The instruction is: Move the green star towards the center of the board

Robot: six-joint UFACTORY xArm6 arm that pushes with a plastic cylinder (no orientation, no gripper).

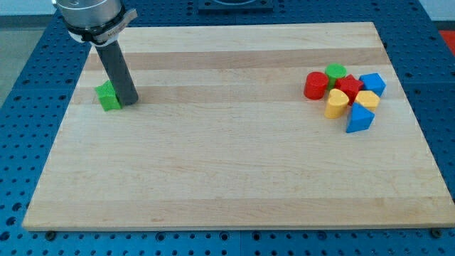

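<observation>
The green star (108, 97) lies near the left edge of the wooden board (227, 163), in the upper left part. My tip (129, 101) rests on the board right beside the star, on its right side, touching or nearly touching it. The dark rod rises from there up and to the left and hides part of the star's right edge.
A cluster of blocks sits at the view's upper right: a red cylinder (316, 85), a green cylinder (335, 72), a red star (349, 88), a blue block (372, 84), two yellow blocks (336, 102) (367, 99) and a blue triangle (359, 119).
</observation>
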